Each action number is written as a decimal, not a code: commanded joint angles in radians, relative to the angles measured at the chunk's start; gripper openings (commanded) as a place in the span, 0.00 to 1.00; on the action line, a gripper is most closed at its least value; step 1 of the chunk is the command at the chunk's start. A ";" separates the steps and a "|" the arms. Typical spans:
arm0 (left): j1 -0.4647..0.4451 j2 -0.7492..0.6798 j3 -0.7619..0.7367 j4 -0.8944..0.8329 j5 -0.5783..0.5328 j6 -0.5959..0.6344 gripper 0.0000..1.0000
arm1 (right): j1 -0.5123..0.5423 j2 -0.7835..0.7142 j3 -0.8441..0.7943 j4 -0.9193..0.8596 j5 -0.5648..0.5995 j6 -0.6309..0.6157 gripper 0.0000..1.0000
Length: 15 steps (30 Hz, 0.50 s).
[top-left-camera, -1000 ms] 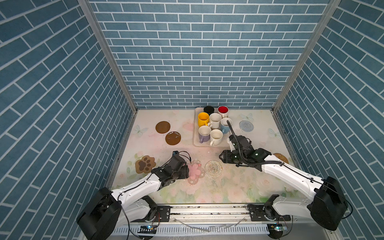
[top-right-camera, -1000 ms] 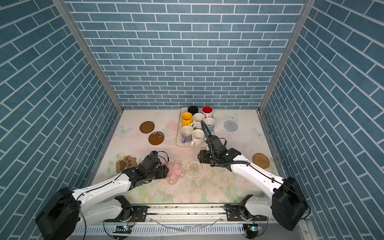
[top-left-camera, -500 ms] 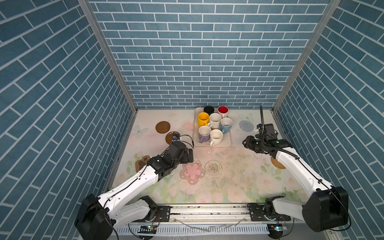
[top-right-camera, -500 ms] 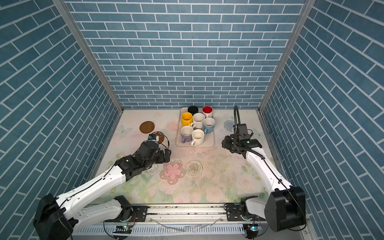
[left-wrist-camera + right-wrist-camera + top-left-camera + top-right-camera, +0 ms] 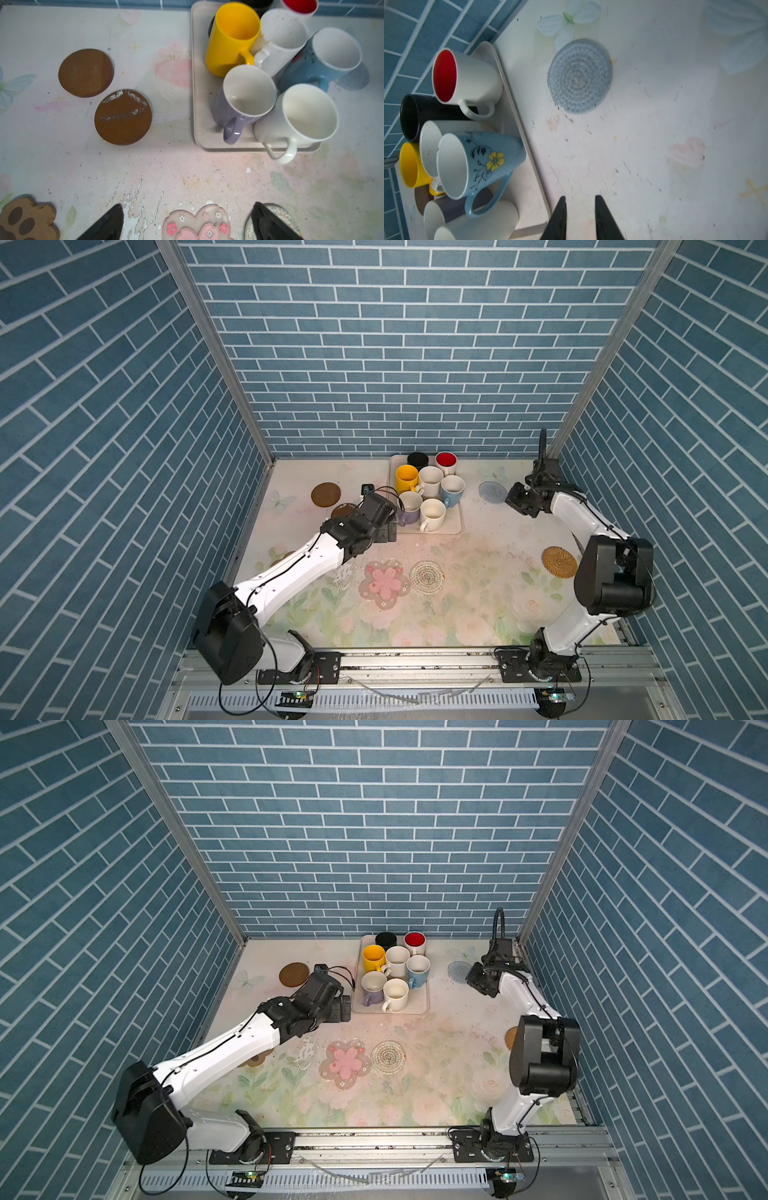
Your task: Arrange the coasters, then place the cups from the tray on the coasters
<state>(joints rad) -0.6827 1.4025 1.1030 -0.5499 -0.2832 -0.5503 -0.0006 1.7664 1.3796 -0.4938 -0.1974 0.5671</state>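
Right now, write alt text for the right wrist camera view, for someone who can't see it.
The right gripper, jaws narrowly apart and empty, points toward a light blue woven coaster lying flat on the floral table. Beside it, the tray holds crowded mugs, including a blue flowered mug.

The left arm (image 5: 299,568) reaches forward, its jaws spread wide and empty. The right arm (image 5: 573,510) stretches far back, its jaws nearly together, gripping nothing.

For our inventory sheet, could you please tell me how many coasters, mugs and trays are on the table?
Coasters: 7
Mugs: 7
Tray: 1
Total: 15
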 commanded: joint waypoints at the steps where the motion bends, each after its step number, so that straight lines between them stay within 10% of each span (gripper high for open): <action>1: 0.006 0.001 0.002 -0.023 0.055 0.033 0.96 | -0.007 0.115 0.154 -0.062 0.028 -0.035 0.22; 6: 0.006 -0.032 -0.011 -0.003 0.059 0.047 0.96 | -0.008 0.292 0.359 -0.133 0.032 -0.059 0.01; 15: 0.006 -0.080 -0.011 -0.049 0.044 0.054 0.97 | -0.009 0.513 0.582 -0.147 0.017 -0.076 0.00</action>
<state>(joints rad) -0.6807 1.3396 1.0992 -0.5629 -0.2344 -0.5106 -0.0059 2.2257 1.8870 -0.6044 -0.1802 0.5171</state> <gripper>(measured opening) 0.966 0.049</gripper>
